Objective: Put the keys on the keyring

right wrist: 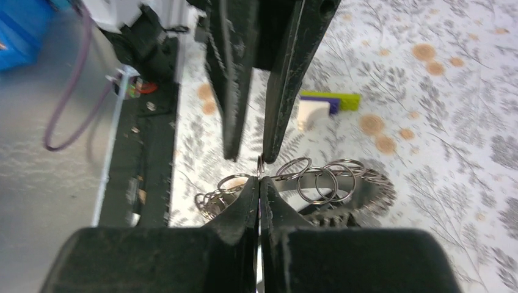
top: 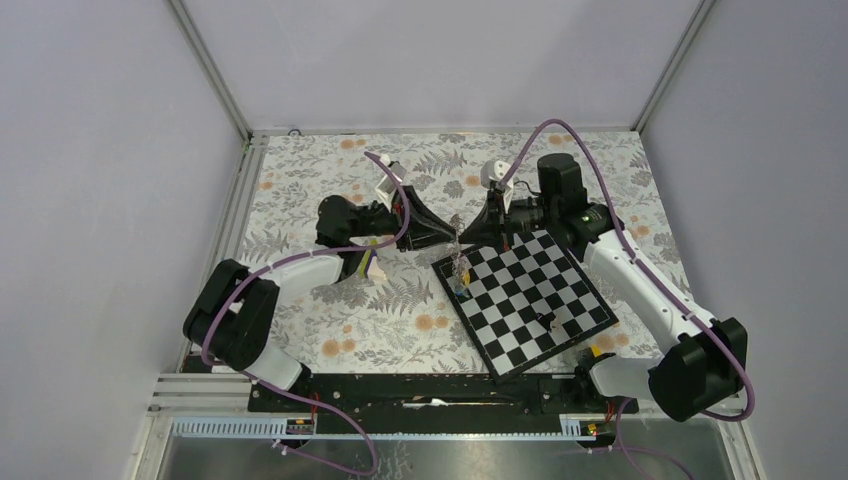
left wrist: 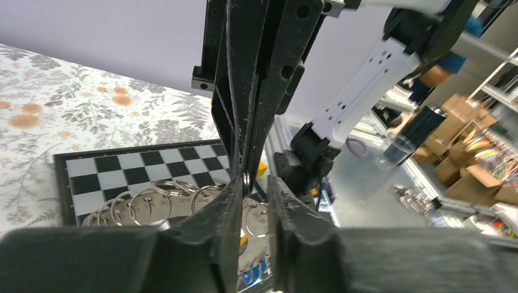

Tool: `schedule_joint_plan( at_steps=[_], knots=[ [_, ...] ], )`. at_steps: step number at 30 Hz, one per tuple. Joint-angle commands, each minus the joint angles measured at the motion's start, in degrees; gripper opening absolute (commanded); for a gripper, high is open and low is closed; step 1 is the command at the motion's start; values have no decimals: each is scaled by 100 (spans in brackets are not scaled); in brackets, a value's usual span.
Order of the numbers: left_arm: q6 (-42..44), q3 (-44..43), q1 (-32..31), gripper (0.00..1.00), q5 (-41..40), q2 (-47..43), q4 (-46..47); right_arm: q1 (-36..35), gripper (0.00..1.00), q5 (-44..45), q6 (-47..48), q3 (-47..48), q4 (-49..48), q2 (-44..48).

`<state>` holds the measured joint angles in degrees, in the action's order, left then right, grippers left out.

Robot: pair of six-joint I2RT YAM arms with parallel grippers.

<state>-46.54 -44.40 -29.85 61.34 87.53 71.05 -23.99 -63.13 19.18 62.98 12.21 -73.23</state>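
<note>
Right tool (right wrist: 259, 180): pinched shut on a small ring (right wrist: 260, 166).
Left tool (left wrist: 255, 183): fingers a little apart, right by that ring.
Keyring (top: 458, 262): hangs between both tools, over the chessboard (top: 520, 290) corner.
Blue key (top: 462, 291): dangles under it.

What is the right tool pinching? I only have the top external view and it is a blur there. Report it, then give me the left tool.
Observer: In the right wrist view, the right tool is shut on the edge of one small ring, which stands edge-on between its tips.
Operator: Now the left tool. State it.
Observer: The left tool has a visible gap between its fingers. That ring sits between its tips, and I cannot tell whether they touch it.
Operator: Describe the rest of the bunch.
Observer: Several more linked rings trail off in a row beside the pinch.
</note>
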Motion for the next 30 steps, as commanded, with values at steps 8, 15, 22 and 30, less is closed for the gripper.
schedule_joint_plan(
  at_steps=[8, 15, 22, 30],
  knots=[
    [3304, -1400, 224, 61, 733, -350, -4511, -189, 0, 2082, 3630, -68, 1295, 827],
    [4790, -2182, 207, 60, 487, -239, -6601, -305, 0, 2280, 4823, -932, 1009, 1403],
    [5236, -2105, 162, 56, 194, -305, -6856, -373, 0, 2443, 5103, -1707, 517, 1980],
    [6844, -1964, -17, 56, -240, -471, -7965, -379, 0, 2737, 3952, -1813, 261, 2146]
  ],
)
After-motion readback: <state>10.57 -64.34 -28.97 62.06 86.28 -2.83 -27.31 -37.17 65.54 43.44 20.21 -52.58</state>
